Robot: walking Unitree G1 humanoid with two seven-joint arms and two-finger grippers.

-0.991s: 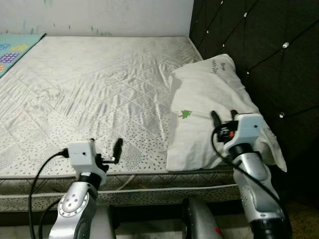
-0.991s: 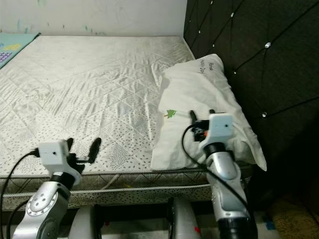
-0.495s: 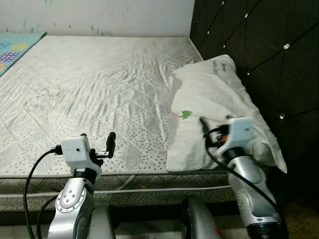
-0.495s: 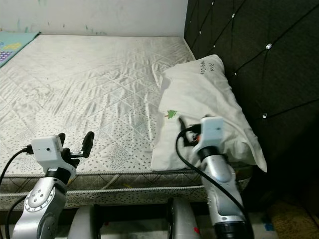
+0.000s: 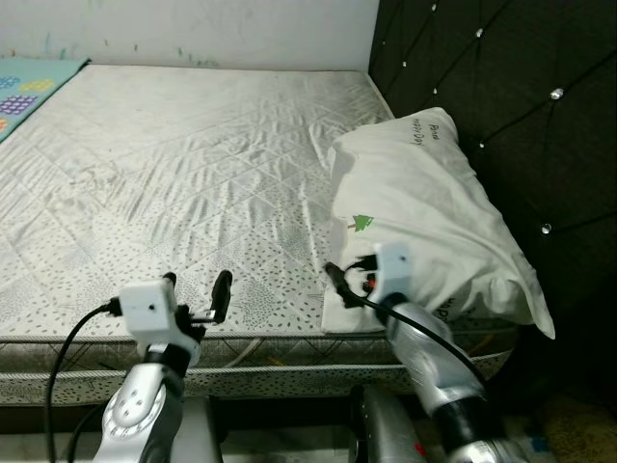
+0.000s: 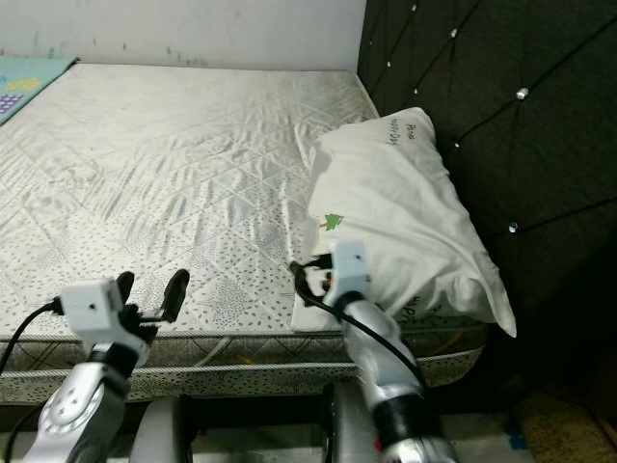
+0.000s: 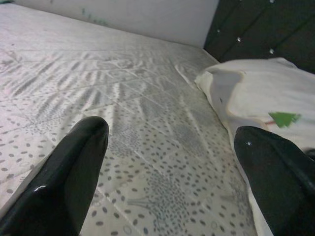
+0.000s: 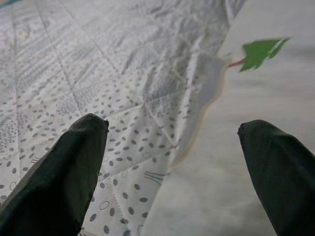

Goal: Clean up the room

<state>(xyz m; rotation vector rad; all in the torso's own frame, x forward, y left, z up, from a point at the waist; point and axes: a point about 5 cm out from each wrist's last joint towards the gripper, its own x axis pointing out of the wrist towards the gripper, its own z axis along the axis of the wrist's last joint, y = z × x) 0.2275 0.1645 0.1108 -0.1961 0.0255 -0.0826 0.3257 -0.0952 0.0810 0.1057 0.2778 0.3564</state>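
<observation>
A white pillow with a small green tree logo lies on the right side of the bed, against the headboard. My right gripper is open and hovers low at the pillow's near left edge. In the right wrist view its fingers straddle the line where the pillow meets the mattress. My left gripper is open over the front edge of the mattress, left of the pillow, holding nothing. The left wrist view looks across the sheet to the pillow.
The quilted grey-white mattress spreads wide to the left and back. A black tufted headboard rises on the right. A white wall closes the far side. A colourful play mat lies at the far left corner.
My right gripper has swung left and down, from above the pillow's middle to its near left edge. The left gripper has barely shifted.
</observation>
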